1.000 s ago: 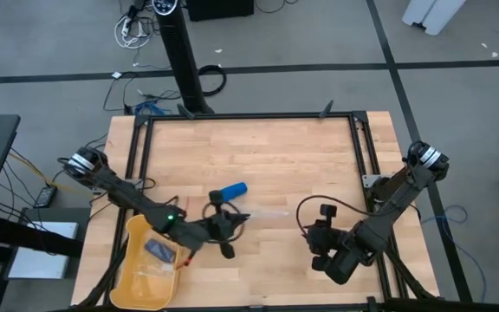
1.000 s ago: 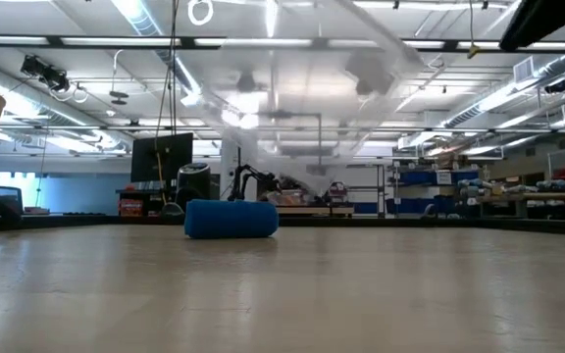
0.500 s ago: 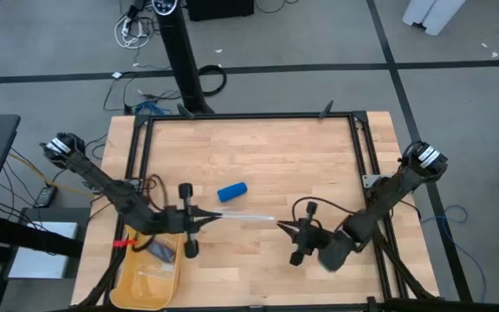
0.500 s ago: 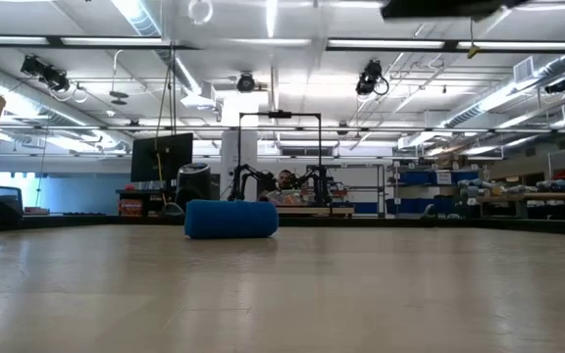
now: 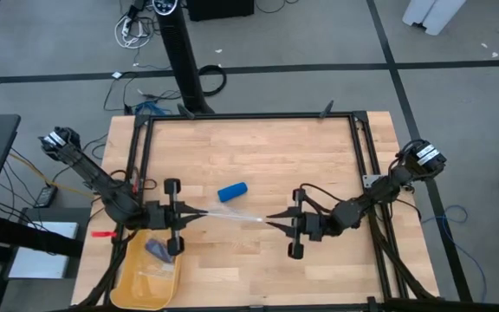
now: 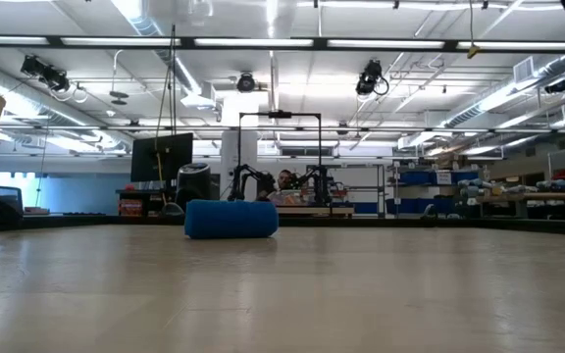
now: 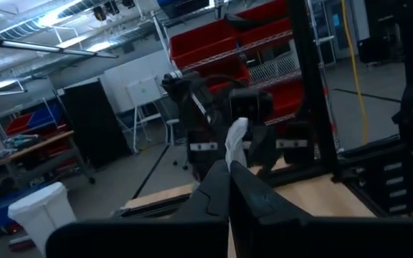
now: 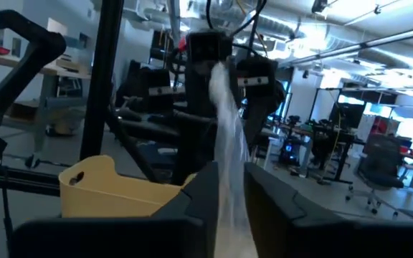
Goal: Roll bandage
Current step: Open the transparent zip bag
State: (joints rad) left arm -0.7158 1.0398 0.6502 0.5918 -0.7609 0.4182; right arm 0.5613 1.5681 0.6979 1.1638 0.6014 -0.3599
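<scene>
Between my two pincers, stretched above the wooden table (image 5: 258, 147), hangs a clear plastic bag (image 5: 232, 217), so thin and see-through that from above its edges are hard to trace; in the level view across the table I cannot make it out. My left gripper (image 5: 191, 217) is pressed together on one end of that bag. My right gripper (image 5: 272, 221) is slightly open around the other end, the crinkly film running between its fingers (image 8: 205, 188) in the right wrist view. A yellow bin (image 5: 150, 276) sits at the near left corner, partly covered by my left arm; what lies inside it is too small to tell. The bandage (image 5: 232, 191) is a small bright blue roll, a short soft cylinder lying on its side on the table, just beyond the bag and apart from both pincers. Its long axis runs roughly left to right, slightly slanted.
</scene>
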